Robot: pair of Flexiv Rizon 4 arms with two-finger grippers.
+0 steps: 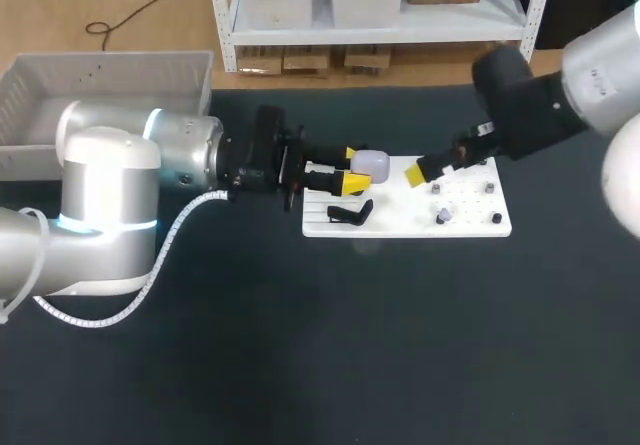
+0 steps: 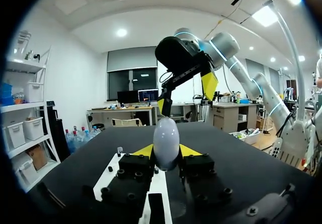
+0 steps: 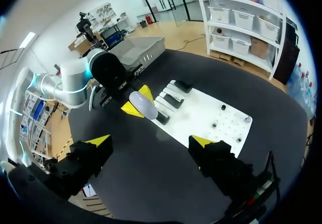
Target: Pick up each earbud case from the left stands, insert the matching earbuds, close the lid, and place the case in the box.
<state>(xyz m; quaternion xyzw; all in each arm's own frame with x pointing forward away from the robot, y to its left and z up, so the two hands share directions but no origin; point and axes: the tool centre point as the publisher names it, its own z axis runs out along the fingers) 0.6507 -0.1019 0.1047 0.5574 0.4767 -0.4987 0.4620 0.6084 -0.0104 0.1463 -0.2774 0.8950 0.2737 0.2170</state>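
Note:
My left gripper (image 1: 352, 170) is shut on a pale lavender earbud case (image 1: 371, 163), held above the left end of the white board (image 1: 470, 227). In the left wrist view the closed case (image 2: 166, 142) stands upright between the two yellow tips. My right gripper (image 1: 445, 165) hangs open and empty over the board, just right of the case. From the right wrist view, the case (image 3: 142, 105) sits ahead of my open right gripper (image 3: 151, 142). Small earbuds (image 1: 443, 215) rest on pegs at the board's right half. The board's left stands are black and empty.
A grey box (image 1: 60, 95) stands at the table's back left, behind my left arm. Empty black stands (image 3: 182, 86) sit at the board's left end. Dark table surface surrounds the board.

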